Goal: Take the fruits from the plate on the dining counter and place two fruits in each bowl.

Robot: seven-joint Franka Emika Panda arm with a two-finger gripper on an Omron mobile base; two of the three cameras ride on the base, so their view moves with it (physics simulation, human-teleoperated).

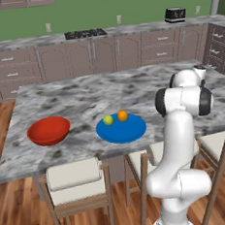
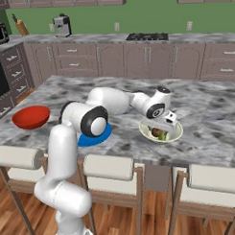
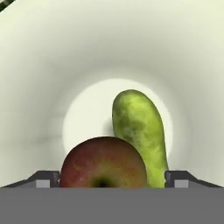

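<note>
**Ana:** On the dining counter (image 1: 83, 95), from the left base view, what do you see?

**Ben:** The red bowl (image 1: 49, 131) sits near the front-left part of the marbled top. The blue plate (image 1: 128, 131) lies to its right, well apart from it. Two fruits rest on the plate near its back edge: the yellow-green ball (image 1: 108, 119) and the orange ball (image 1: 122, 115), just beside each other. The white arm rises at the right and hides what lies beyond its upper joints. Stools stand along the near edge.

**Ana:** And from the right base view?

**Ben:** The arm reaches across to the cream bowl (image 2: 160, 132), which stands near the front edge of the counter, right of the plate (image 2: 98, 138). The gripper (image 2: 161, 133) hangs over that bowl, pointing down into it. A dark reddish fruit and a green one show inside, small from here. The red bowl (image 2: 31, 117) is far off to the left.

**Ana:** Does the hand view settle the jaws?

**Ben:** Yes. The two finger tips (image 3: 46, 179) stand wide apart at the bottom corners, touching neither fruit. Between them lies the brown-red ball (image 3: 103, 162), and the elongated green fruit (image 3: 139, 131) leans against its right side. Both rest on the pale floor of the cream bowl (image 3: 109, 52).
</note>
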